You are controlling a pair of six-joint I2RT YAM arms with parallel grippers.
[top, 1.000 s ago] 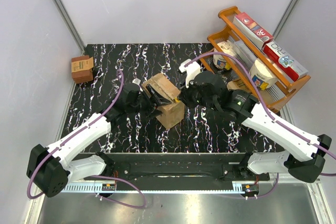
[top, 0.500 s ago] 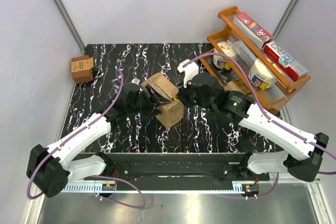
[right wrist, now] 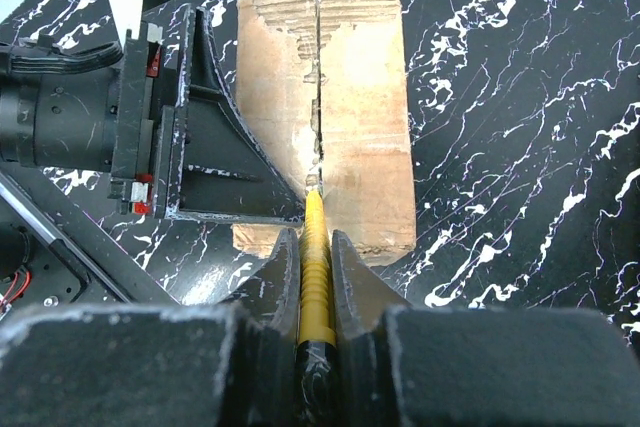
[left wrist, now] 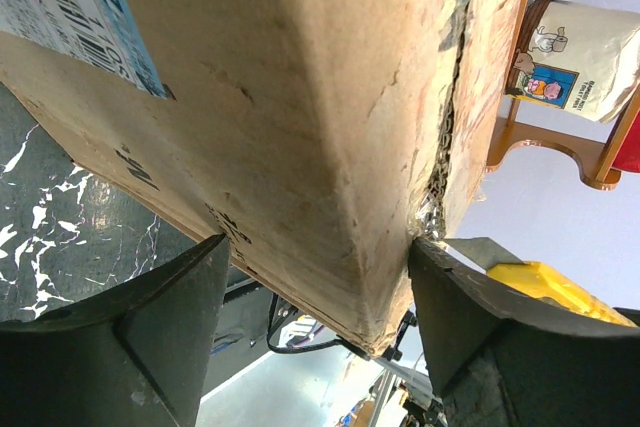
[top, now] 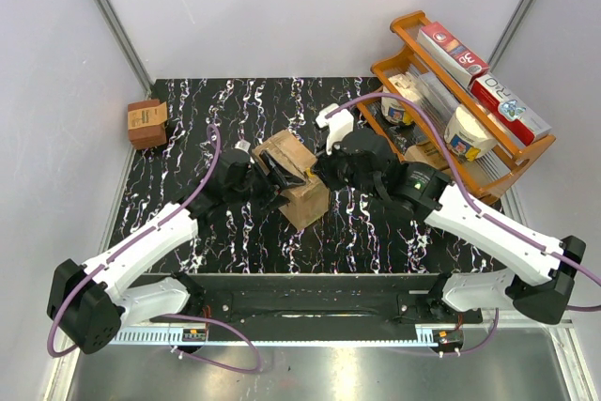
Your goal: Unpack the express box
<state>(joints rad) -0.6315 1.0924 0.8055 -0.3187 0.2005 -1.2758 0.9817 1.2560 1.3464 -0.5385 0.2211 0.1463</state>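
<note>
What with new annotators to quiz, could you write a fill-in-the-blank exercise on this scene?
1. The right gripper is shut on a ___ tool whose tip meets the seam of the express box.
2. The box's white shipping label shows in the ___ wrist view.
3. The orange rack stands at the far ___ side of the table.
Missing words: yellow; left; right.
</note>
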